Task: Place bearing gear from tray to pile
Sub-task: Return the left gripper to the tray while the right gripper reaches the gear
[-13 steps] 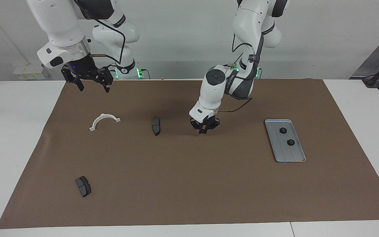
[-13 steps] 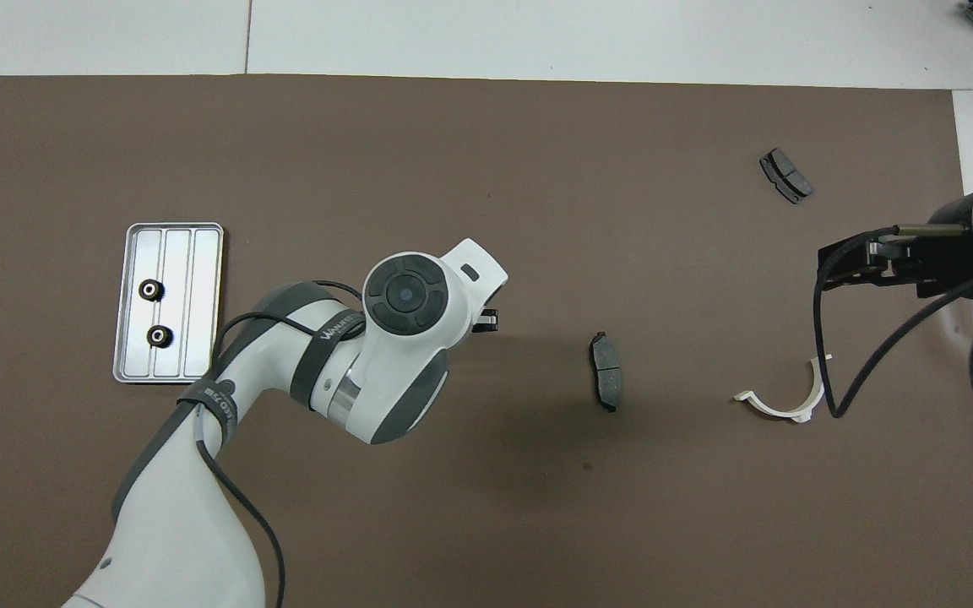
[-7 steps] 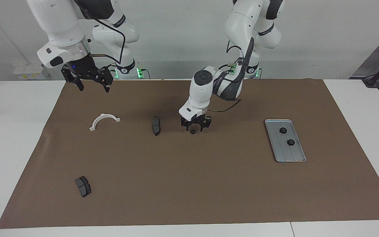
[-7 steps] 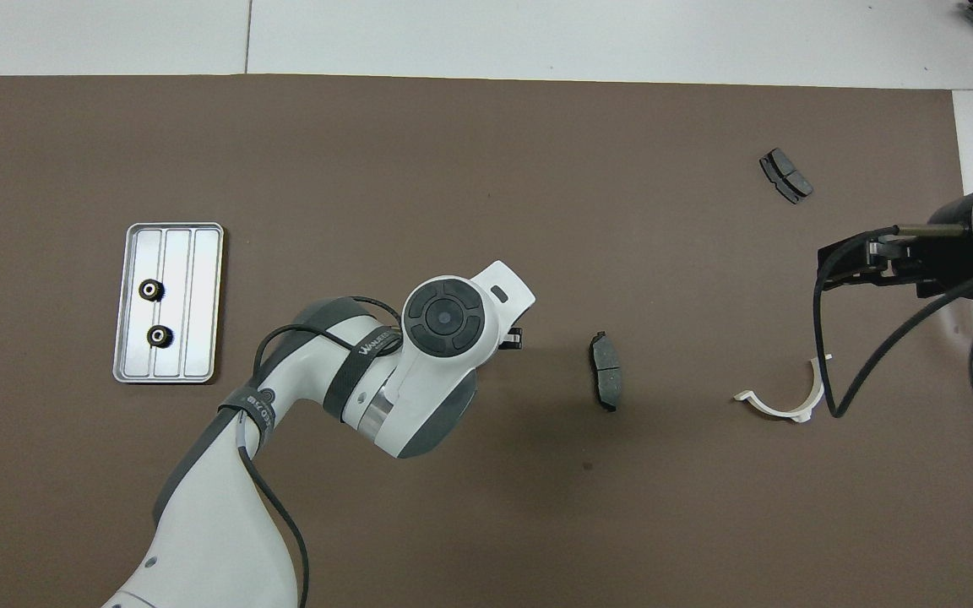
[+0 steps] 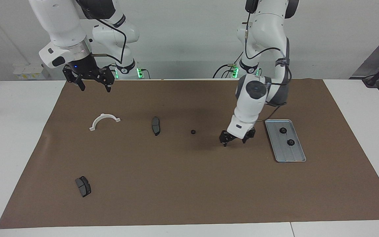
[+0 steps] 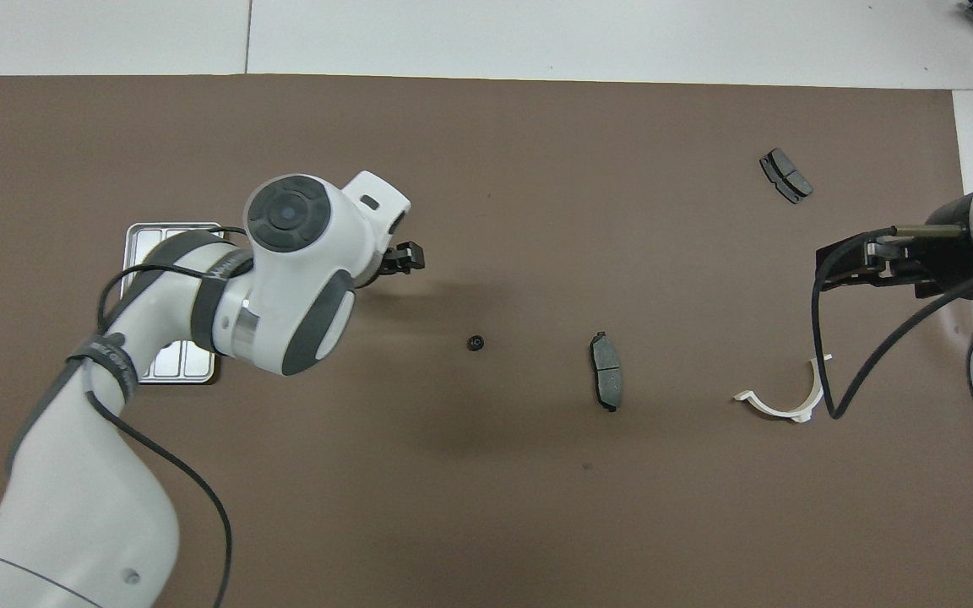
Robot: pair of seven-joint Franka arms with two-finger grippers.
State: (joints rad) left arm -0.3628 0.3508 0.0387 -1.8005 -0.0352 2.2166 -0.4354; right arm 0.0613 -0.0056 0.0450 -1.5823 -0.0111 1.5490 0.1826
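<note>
A small black bearing gear (image 5: 193,132) (image 6: 475,343) lies alone on the brown mat, beside a dark brake pad (image 5: 156,125) (image 6: 606,370) of the pile. The pile's white half-ring bracket (image 5: 104,120) (image 6: 786,401) and second brake pad (image 5: 83,186) (image 6: 785,175) lie toward the right arm's end. The silver tray (image 5: 295,155) (image 6: 167,235) holds two more gears (image 5: 283,130) (image 5: 290,142); the left arm covers most of it in the overhead view. My left gripper (image 5: 236,140) (image 6: 406,257) hangs open and empty over the mat between the loose gear and the tray. My right gripper (image 5: 93,85) (image 6: 841,257) waits open, raised.
A brown mat (image 5: 189,184) covers most of the white table (image 5: 12,138). The pile's parts lie well apart from one another on it. The left arm's forearm hangs over the tray's end of the mat.
My left gripper opened and let the gear go onto the mat beside the brake pad, then swung back toward the tray. The right arm has not moved.
</note>
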